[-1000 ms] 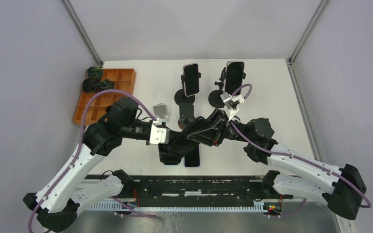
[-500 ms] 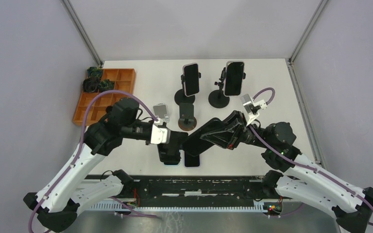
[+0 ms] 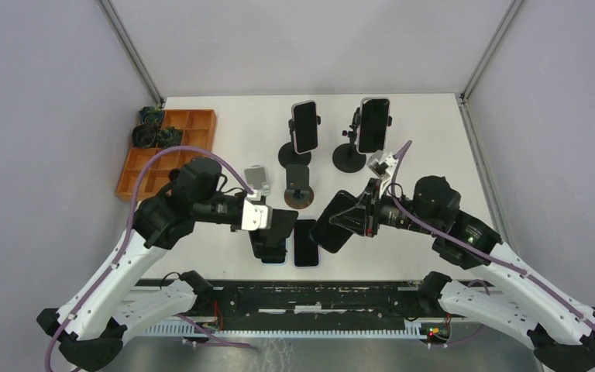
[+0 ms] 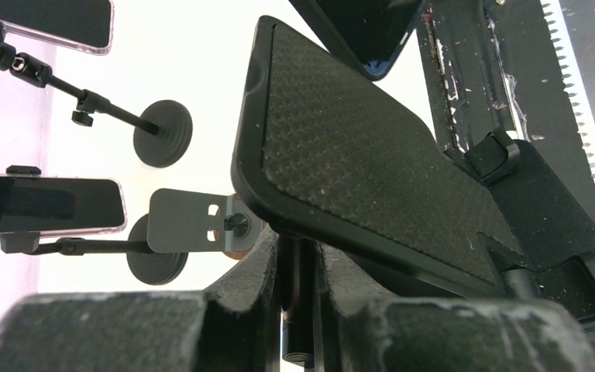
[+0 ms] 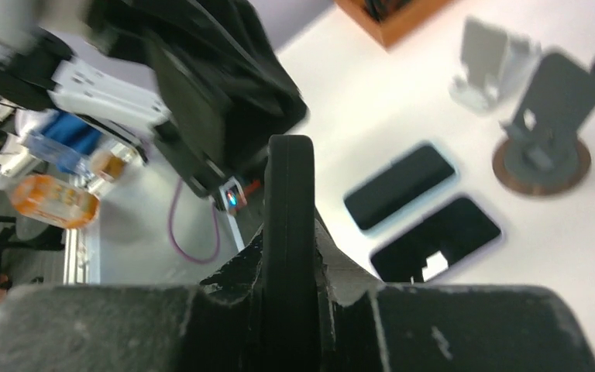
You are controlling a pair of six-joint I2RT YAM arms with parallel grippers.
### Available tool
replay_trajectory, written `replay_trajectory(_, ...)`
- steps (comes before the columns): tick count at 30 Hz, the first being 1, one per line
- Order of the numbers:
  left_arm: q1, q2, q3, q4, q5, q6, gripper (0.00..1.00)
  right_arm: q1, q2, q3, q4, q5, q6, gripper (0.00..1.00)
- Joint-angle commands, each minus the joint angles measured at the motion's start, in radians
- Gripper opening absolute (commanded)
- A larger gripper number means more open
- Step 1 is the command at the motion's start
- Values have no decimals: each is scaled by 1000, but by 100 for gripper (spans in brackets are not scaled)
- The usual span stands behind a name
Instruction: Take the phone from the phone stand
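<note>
Seen from the top, the rail runs along the near edge at 6 o'clock. Just past it the left claw is clenched on a black phone stand with a textured plate, and it has not moved. Beside it at 6 o'clock a flat phone lies on the surface; the right wrist view shows a second one next to it.

At 4 o'clock the right claw grasps the phone by its edge, tilted and lifted off the surface. This is the change. A second ago the right arm reached across toward the left claw, with its jaws a little wider. Now the jaws have tightened and the arm has drawn back to the right, so the arms no longer cross.

At the centre the stand is empty. The removal therefore looks done, and only putting the phone down seems to remain.

The open room is at 5 o'clock, below the right arm; 6 o'clock is crowded. Far off at 12 o'clock, two loaded stands are near the right arm's cable. The tray at 10 o'clock is well apart.
</note>
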Motion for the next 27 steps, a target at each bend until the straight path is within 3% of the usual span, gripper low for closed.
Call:
replay_trajectory(1, 1, -25, 39, 8, -6, 45, 2, -10, 3, -3, -139, 34, -36, 0)
replay_trajectory(9, 1, -37, 52, -23, -5, 82, 2, -24, 128, -70, -291, 173, -88, 0)
replay_trajectory(27, 1, -29, 71, -33, 25, 94, 2, -173, 633, -196, -34, -207, -227, 0)
